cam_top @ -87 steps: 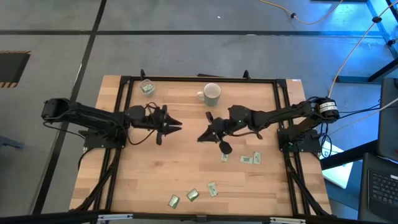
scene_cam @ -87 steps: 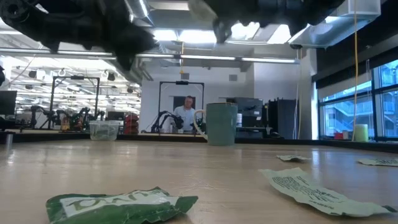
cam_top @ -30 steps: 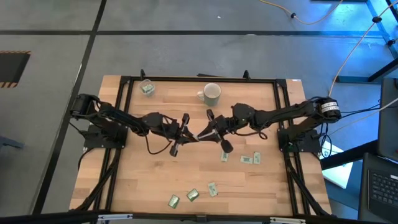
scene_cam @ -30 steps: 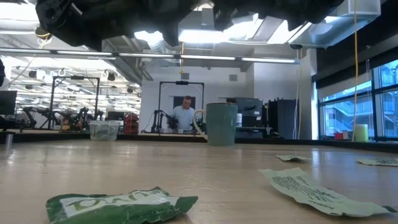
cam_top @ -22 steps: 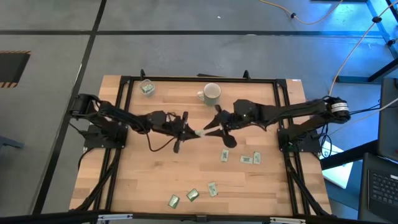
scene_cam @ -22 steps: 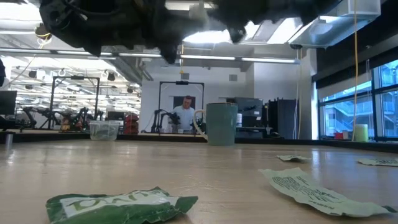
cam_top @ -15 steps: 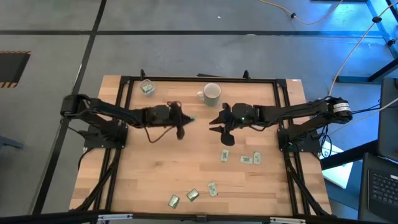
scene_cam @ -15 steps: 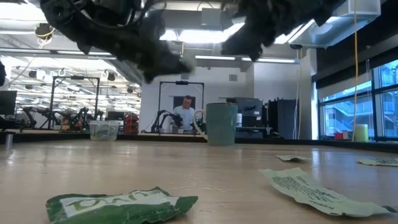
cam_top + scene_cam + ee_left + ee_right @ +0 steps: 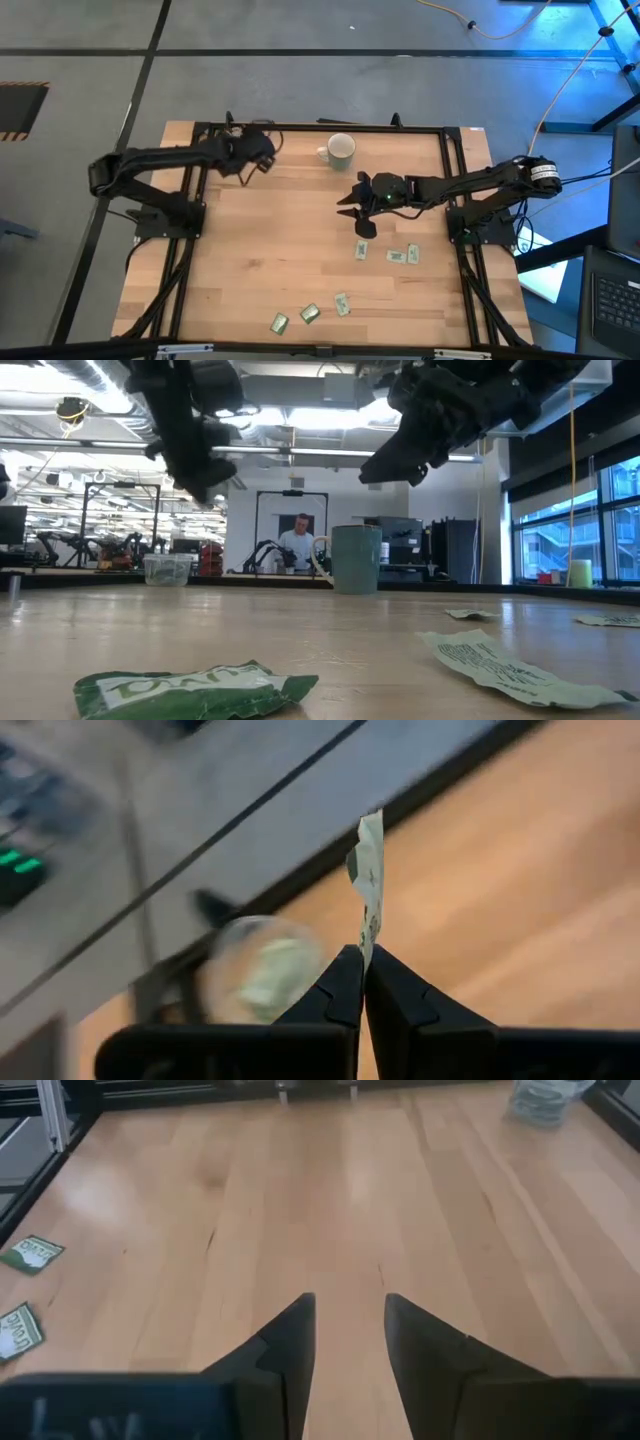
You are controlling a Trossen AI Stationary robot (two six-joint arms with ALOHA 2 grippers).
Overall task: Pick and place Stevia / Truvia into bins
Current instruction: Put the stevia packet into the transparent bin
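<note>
— Clear plastic is the first thing at the far-left corner of the bench (image 9: 300,260): the small cup (image 9: 236,141), some green-and-white paper already inside. Why is the left arm up there?

— The left gripper (image 9: 362,956) has its jaws pressed tight on one Truvia sachet (image 9: 369,880), held by an end so it stands clear above the cup; likely so it can fall straight in once released.

— And further right?

— The pale mug (image 9: 341,150) stands at the back edge near the middle, handle toward the cup. Just right of it the right gripper (image 9: 358,212) hangs above bare wood, jaws partly open and holding nothing, probably ready for the next pick.

— Where are the remaining sachets?

— Three lie near that gripper on the right side (image 9: 399,255); three more sit near the front edge (image 9: 309,314).
</note>
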